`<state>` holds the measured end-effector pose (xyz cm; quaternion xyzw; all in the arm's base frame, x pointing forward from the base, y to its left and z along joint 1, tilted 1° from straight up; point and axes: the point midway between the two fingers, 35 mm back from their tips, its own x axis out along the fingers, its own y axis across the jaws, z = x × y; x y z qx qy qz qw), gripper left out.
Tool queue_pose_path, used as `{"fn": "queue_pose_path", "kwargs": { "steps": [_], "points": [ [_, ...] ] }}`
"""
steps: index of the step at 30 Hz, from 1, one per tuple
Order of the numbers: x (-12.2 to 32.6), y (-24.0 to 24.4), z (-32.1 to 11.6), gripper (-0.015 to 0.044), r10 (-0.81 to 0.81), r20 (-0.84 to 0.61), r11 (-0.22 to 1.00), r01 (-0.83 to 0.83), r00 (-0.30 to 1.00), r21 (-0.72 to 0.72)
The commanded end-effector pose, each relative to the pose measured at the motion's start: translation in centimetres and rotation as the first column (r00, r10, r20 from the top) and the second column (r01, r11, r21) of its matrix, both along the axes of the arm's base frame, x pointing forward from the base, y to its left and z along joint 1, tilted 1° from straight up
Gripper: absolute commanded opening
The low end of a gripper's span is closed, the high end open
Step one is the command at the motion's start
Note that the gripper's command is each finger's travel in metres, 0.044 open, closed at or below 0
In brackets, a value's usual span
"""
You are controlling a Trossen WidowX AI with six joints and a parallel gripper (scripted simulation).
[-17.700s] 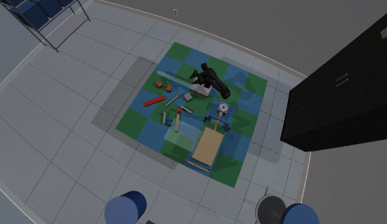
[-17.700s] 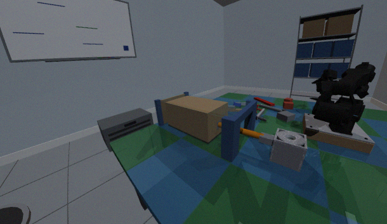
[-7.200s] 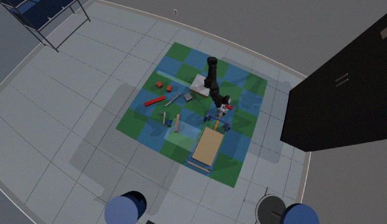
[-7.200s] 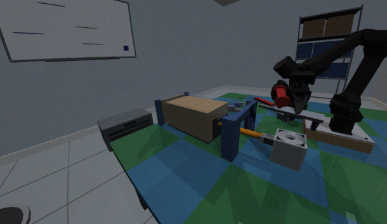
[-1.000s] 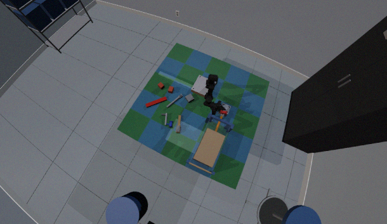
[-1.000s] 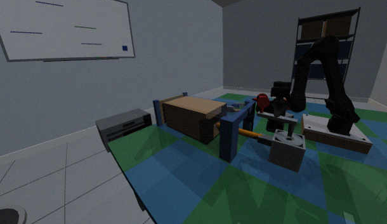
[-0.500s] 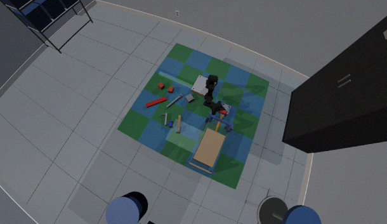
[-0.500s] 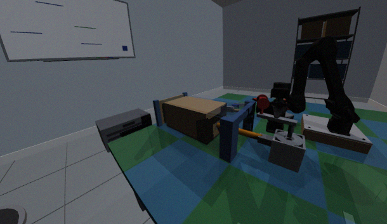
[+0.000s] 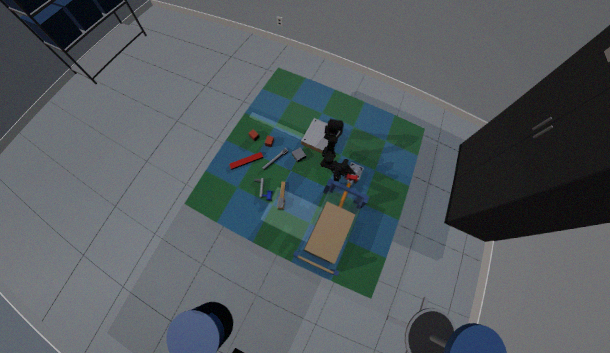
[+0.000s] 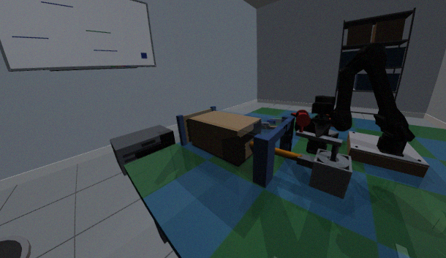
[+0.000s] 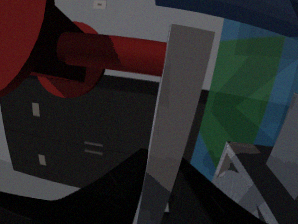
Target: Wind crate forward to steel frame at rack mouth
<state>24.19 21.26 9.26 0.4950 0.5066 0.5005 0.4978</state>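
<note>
Crate sat short of the frame, the winch handle pinched over its socket

From where I stood, the worst risk lay with the crate [image 9: 331,231] [image 10: 213,136]: wound unevenly, it could tip, or its front could ride up on the orange piece [image 9: 344,197] [image 10: 285,153] ahead of it. That piece ran between crate and winch; it might have been the strap or a tool's handle, I couldn't tell in the dimness. Overwinding could jam the crate against the blue steel frame [image 9: 345,187] [image 10: 263,161], beyond the hand. A sideways pull could lift the square key from the winch [image 9: 359,170] [image 10: 330,177] [image 11: 225,185], just below the hand.

The gripper [image 9: 348,172] [image 10: 322,129] [image 11: 157,159] was pinching the flat grey bar of the winch handle [image 10: 318,137] [image 11: 182,90], its red knob [image 9: 352,177] [image 10: 303,118] [image 11: 120,52] beside the fingers. The key appeared to reach into the round hole.

As for containers, the clear-panelled cubby [image 9: 312,226] [image 10: 249,129], past the frame from the hand, held the crate, apparently flat, its front apart from the frame.
</note>
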Motion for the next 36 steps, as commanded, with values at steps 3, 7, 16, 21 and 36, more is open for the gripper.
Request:
{"fn": "queue_pose_path", "kwargs": {
  "steps": [3, 7, 16, 21, 36],
  "points": [
    [0.04, 0.00, 0.07, 0.0000, 0.001, 0.014, 1.000, -0.001, 1.000, 0.003],
    [0.03, 0.00, -0.06, 0.0000, 0.001, 0.014, 1.000, -0.001, 1.000, 0.001],
    [0.02, 0.00, -0.18, 0.0000, 0.001, 0.014, 1.000, -0.001, 1.000, 0.000],
    [0.01, 0.00, -0.27, 0.0000, 0.001, 0.014, 1.000, -0.001, 1.000, 0.000],
    [0.01, -0.01, -0.34, 0.0240, 0.000, 0.004, 1.000, 0.000, 1.000, -0.002]
  ]
}}
